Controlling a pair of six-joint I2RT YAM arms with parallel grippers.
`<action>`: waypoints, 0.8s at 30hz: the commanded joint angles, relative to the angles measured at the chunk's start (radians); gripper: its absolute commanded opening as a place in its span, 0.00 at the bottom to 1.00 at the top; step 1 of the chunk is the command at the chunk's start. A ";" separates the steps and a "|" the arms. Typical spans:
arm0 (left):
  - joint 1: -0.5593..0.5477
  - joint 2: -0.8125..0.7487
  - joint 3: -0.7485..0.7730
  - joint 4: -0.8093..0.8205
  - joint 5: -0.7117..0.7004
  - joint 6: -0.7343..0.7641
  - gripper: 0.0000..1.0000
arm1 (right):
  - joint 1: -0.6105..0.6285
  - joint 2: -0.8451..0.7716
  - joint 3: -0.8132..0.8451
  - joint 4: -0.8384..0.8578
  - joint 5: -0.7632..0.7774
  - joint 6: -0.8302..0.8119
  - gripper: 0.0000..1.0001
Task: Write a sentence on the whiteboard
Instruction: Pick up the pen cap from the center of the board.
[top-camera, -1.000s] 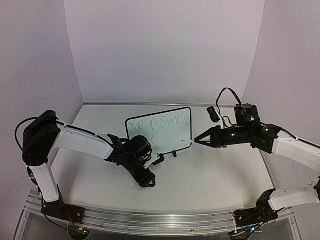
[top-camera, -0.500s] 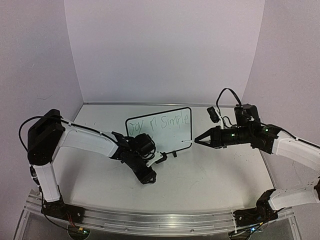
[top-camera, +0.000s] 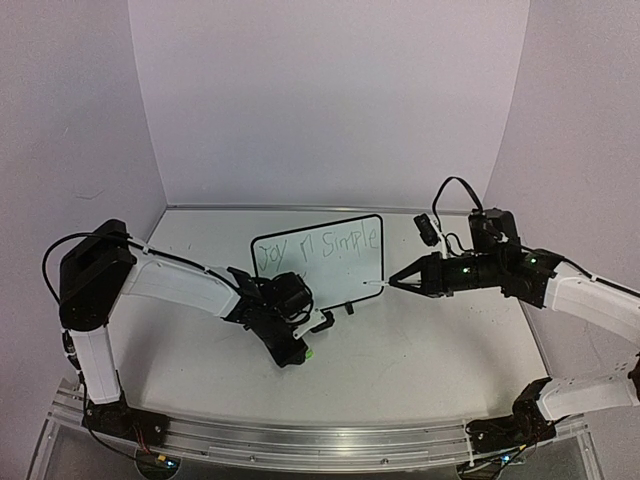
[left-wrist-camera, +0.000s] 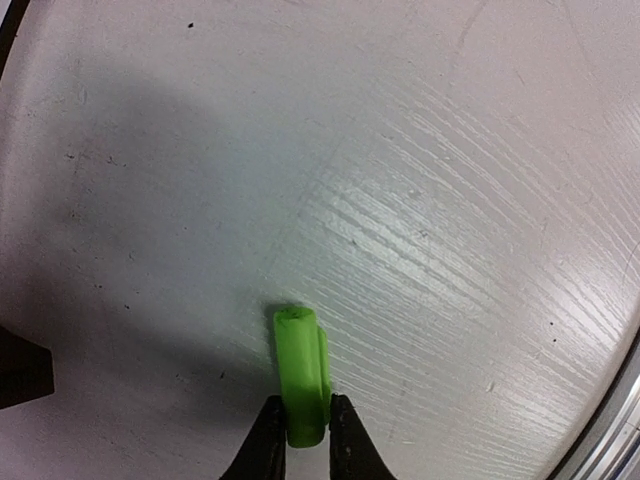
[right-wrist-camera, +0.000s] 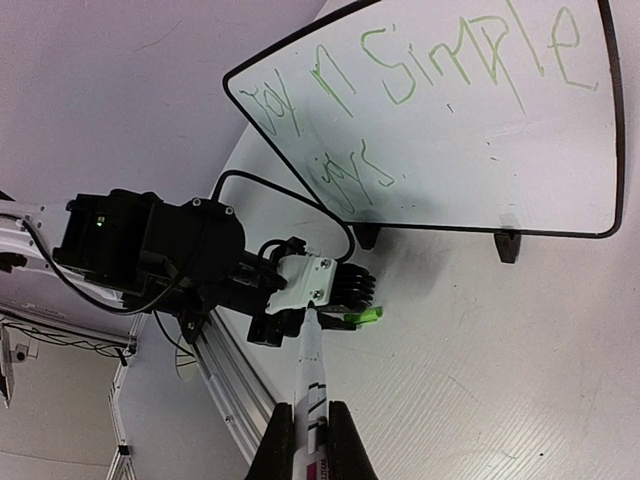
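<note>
Left gripper clenched on green cap, near side of whiteboard; right gripper, grasping marker, just right of the board.

Robotics lab test cell: plain white panels enclose a scuffed white desk; an aluminium rail at its near edge carries the left arm and right arm.

The left arm and the right arm are built of smooth white shell links between blocky black joint housings. Thin black cables loop off their joints. Tiny green lights glow on the right one, and slim black fingers taper at the tips.
</note>
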 joint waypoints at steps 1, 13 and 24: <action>-0.014 0.007 -0.012 -0.029 -0.010 0.002 0.05 | -0.003 0.006 -0.008 0.034 -0.006 0.003 0.00; -0.054 -0.229 -0.175 0.246 0.008 -0.175 0.00 | -0.012 0.114 0.007 0.021 -0.291 -0.036 0.00; -0.150 -0.405 -0.247 0.456 0.018 -0.269 0.00 | -0.011 0.295 0.146 -0.236 -0.556 -0.204 0.00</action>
